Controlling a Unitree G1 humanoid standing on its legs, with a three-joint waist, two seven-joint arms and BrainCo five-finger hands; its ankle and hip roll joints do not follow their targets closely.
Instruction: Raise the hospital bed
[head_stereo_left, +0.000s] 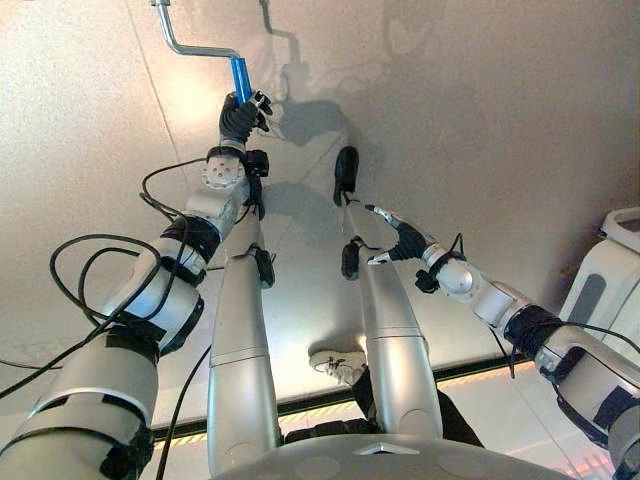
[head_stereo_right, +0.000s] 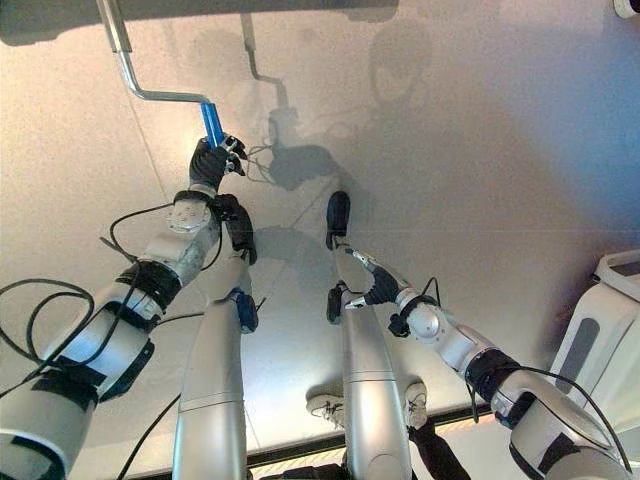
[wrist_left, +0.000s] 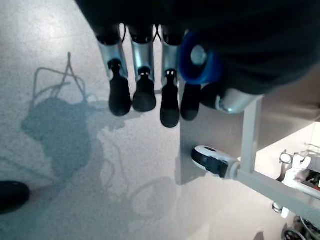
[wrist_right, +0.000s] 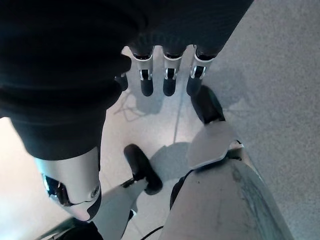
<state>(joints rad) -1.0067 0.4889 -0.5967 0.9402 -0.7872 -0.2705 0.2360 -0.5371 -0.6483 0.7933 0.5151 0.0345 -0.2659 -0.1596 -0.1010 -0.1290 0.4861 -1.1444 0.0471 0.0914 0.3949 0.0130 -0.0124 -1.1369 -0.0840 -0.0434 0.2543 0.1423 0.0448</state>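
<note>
— Two arms over grey floor (head_stereo_left: 480, 130). Bed frame (wrist_left: 270, 180) seen beyond the left hand, with a caster wheel (wrist_left: 212, 160) at its foot. Crank?

— Bent silver crank (head_stereo_right: 140, 80), reaching out over the floor from above, ending in a blue handle (head_stereo_left: 240, 78).

— Left hand (head_stereo_left: 240, 118)?

— Curled round the blue handle, clamped on it, fingers (wrist_left: 145, 92) wrapped past the blue end.

— Right hand (head_stereo_left: 400, 240)?

— Hanging slightly lower, well apart from the crank, fingers (wrist_right: 169, 80) straight and loose, holding nothing.

Head stereo pair looking down at floor (head_stereo_left: 480, 120), wrist cameras close along fingers (wrist_left: 145, 95)
</note>
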